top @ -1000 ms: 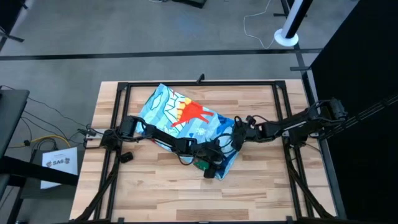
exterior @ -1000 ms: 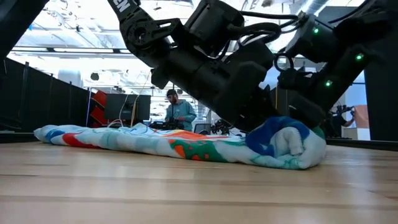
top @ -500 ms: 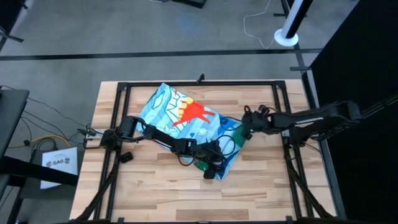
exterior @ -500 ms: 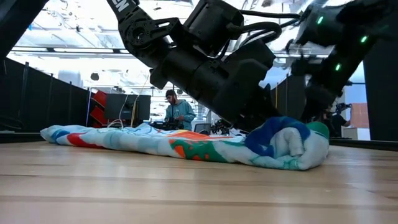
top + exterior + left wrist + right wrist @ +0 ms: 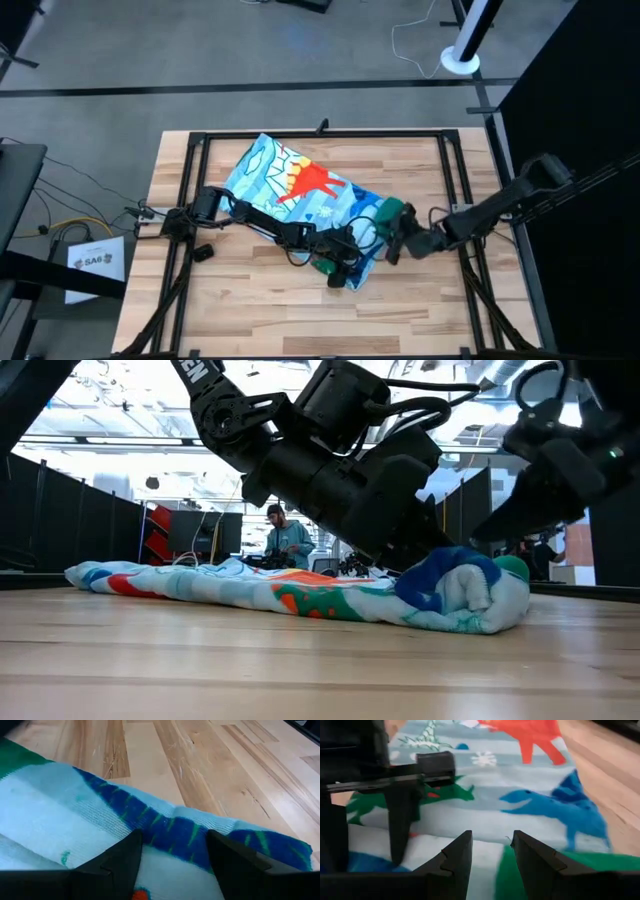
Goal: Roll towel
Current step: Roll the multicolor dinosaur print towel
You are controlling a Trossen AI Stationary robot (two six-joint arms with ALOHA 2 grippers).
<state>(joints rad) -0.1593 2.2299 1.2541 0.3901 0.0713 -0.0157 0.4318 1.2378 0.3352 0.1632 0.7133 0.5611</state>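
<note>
The towel (image 5: 300,190) lies slantwise on the wooden table, spread flat from the far left down to a rolled-up end (image 5: 460,595) at the near right. The roll rests on the tabletop. My left gripper (image 5: 174,834) sits on that rolled end (image 5: 345,262), shut on a thick hump of it. My right gripper (image 5: 491,834) hangs just right of the roll (image 5: 392,240), fingers slightly apart and pointing toward the towel. In the low view its dark body (image 5: 545,480) stays above the cloth. My left gripper has a raised hump of the rolled end, with a blue and green striped band (image 5: 175,827), between its two fingers (image 5: 125,860). It comes slanting down from the table's left. How many layers it has cannot be told. The roll stays on the table.
A dark metal frame (image 5: 320,133) runs around the tabletop. Bare wood (image 5: 260,310) lies along the near side and at the far right. A person (image 5: 287,545) stands in the room beyond the table.
My right gripper has drawn back from the towel's right edge, then swung toward the near edge, and now stands beside the roll. The left arm and the towel have stayed put.
</note>
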